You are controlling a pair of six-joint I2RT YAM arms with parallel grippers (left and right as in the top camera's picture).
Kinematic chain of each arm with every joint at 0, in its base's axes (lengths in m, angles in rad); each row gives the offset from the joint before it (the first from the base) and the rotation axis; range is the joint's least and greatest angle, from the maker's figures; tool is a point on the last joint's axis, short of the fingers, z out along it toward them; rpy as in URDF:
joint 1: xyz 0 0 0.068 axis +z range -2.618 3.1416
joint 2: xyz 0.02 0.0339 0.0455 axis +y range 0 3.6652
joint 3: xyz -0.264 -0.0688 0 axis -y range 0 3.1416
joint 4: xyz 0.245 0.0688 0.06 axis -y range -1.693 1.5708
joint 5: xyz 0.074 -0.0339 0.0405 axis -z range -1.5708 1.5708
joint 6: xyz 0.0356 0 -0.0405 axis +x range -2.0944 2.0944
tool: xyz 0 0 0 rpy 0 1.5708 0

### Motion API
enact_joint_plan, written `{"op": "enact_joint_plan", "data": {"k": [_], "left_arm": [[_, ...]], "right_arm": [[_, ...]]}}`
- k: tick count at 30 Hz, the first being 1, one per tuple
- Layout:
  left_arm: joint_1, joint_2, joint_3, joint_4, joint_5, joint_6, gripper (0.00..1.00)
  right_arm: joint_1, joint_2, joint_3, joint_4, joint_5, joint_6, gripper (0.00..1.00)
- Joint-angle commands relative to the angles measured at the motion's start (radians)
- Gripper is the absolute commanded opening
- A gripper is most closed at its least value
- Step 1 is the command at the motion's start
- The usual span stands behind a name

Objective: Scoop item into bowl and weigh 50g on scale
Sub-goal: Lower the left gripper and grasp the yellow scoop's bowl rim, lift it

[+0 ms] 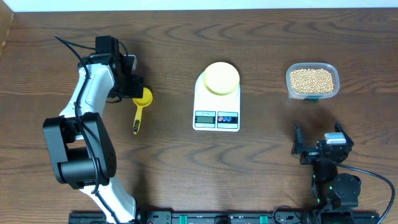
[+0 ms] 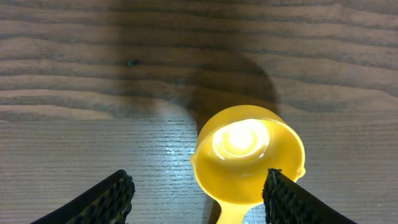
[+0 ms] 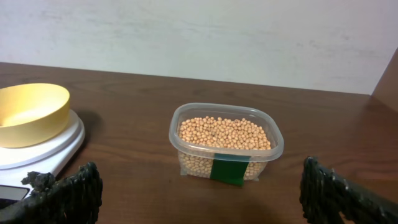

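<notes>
The tan beans (image 1: 311, 79) (image 3: 224, 134) fill a clear tub (image 1: 336, 87) (image 3: 194, 163) at the back right. A pale-yellow bowl (image 1: 221, 78) (image 3: 28, 112) sits empty on the white scale (image 1: 216, 107) (image 3: 57, 146) at the table's middle. My left gripper (image 1: 138, 87) (image 2: 199, 200) is open, its jaws either side of the cup end of a yellow scoop (image 1: 140, 106) (image 2: 249, 146) lying on the table. One fingertip (image 2: 283, 196) is right at the cup's rim; the other stands well apart from it. My right gripper (image 1: 318, 142) (image 3: 205, 193) is open and holds nothing, a little nearer than the tub.
The scoop's handle (image 1: 136, 122) points toward the table's front edge. A green label (image 3: 229, 171) marks the tub's near wall. A pale wall (image 3: 199, 37) rises behind the table's far edge.
</notes>
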Motion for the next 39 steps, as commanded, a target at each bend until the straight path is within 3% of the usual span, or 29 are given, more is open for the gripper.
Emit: {"op": "enact_joint_plan", "data": {"k": [1,3,15,20,32,34,36,39], "left_arm": [[-0.002,0.021,-0.009,0.003,0.013,0.018,0.66],[-0.002,0.022,-0.016,0.014,0.011,0.021,0.62],[-0.024,0.024,-0.126,0.115,0.013,0.021,0.56],[-0.028,0.024,-0.149,0.160,0.017,0.009,0.31],[-0.028,0.085,-0.149,0.203,0.020,0.009,0.27],[-0.028,0.098,-0.149,0.203,0.020,0.009,0.22],[-0.028,0.098,-0.149,0.204,0.020,0.009,0.08],[-0.028,0.097,-0.148,0.211,0.020,0.003,0.08]], "right_arm": [[0.006,-0.004,-0.002,-0.004,0.004,-0.009,0.99],[0.006,-0.004,-0.002,-0.004,0.004,-0.009,0.99],[0.006,-0.004,-0.002,-0.004,0.004,-0.009,0.99],[0.006,-0.004,-0.002,-0.004,0.004,-0.009,0.99],[0.006,-0.004,-0.002,-0.004,0.004,-0.009,0.99],[0.006,-0.004,-0.002,-0.004,0.004,-0.009,0.99],[0.006,-0.004,-0.002,-0.004,0.004,-0.009,0.99],[0.006,-0.004,-0.002,-0.004,0.004,-0.009,0.99]]}}
